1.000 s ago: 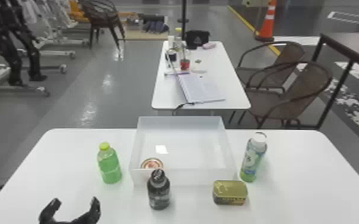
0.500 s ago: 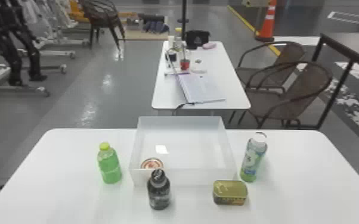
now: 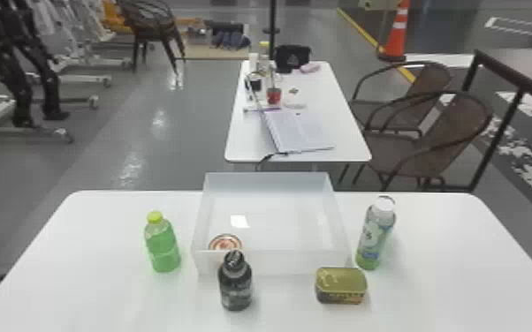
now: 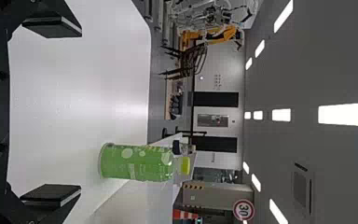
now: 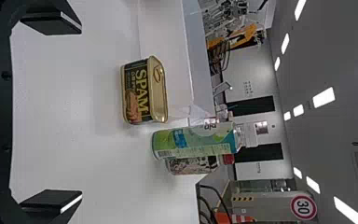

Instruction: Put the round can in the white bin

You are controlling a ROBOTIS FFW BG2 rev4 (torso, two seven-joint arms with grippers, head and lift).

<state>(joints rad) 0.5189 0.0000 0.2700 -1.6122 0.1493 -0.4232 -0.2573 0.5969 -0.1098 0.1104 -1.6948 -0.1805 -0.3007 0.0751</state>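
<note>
I have room along the left edge of the table (image 3: 93, 282), outside the green bottle (image 3: 162, 247), and between the dark bottle (image 3: 235, 287) and the tin (image 3: 341, 286), up to the bin (image 3: 283, 263), whose near wall stands across; the white-capped bottle (image 3: 373, 238) obstructs its right side

Noted before me: grey floor (image 3: 190, 132), far white table (image 3: 344, 132), two brown chairs (image 3: 459, 128), orange cone (image 3: 397, 42), pale wall (image 4: 226, 63), ceiling lights (image 4: 345, 114).

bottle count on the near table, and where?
3. Green bottle left of the white bin; dark bottle at the bin's near side, toward its left; white-capped bottle right of the bin. A small one could be hidden behind these.
</note>
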